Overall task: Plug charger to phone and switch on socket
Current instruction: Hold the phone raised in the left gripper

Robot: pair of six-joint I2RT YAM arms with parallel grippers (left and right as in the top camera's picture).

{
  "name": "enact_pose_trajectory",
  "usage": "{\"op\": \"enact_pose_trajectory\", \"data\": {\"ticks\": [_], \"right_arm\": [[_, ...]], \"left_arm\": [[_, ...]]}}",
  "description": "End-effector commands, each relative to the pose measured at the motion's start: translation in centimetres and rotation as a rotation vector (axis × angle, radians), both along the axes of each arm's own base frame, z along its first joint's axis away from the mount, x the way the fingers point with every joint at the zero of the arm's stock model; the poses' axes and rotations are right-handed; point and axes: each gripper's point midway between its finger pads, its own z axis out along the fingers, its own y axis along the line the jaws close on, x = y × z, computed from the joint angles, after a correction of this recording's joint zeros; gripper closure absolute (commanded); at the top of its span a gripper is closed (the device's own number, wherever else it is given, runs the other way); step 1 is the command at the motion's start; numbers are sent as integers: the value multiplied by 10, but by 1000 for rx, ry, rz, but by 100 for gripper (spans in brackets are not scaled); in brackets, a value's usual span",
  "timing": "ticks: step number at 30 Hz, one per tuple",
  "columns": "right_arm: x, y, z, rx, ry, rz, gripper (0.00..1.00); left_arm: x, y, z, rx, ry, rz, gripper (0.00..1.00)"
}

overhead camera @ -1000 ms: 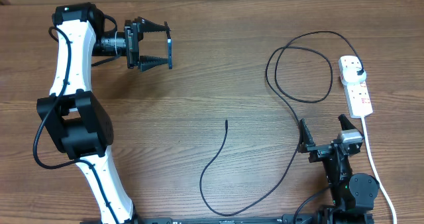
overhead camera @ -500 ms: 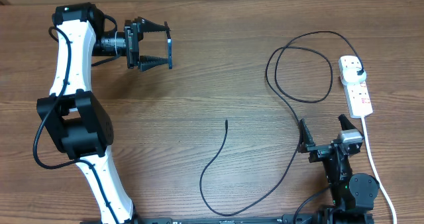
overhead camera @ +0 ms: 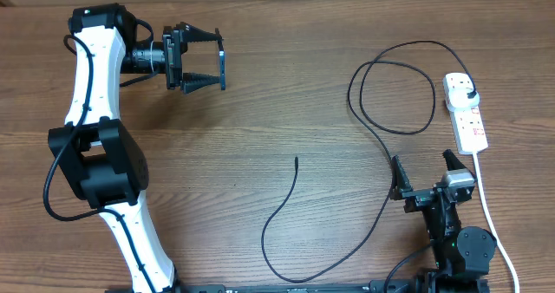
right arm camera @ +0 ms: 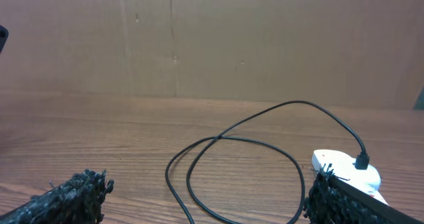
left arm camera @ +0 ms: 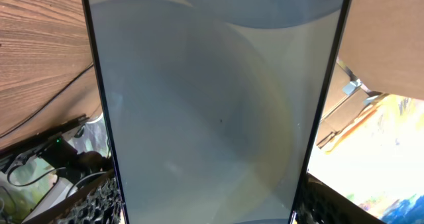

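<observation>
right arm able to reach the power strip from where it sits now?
Probably yes. The right gripper is open and empty, and the power strip lies close ahead, slightly to its right, with nothing visibly standing between them.

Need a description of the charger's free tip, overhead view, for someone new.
Start at the white power strip near the table's right edge. The thin black charger cable plugged into it loops, then curves down and leftward. Its connector tip is the bare end at mid-table, lying alone on bare wood, unlike the plugged end.
</observation>
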Motion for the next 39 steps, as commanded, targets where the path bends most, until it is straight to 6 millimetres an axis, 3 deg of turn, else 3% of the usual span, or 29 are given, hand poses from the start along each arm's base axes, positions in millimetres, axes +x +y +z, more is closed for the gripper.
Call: {"op": "enact_pose_trajectory", "data": {"ticks": [1,39], "right_arm": [[0,2,-2,2,-5,11,0],[0,2,-2,2,-5,11,0]], "left_arm": [[3,-4,13,-28,-46,-3,96],[-1,-4,15,-40,-11,-1,96]]}}
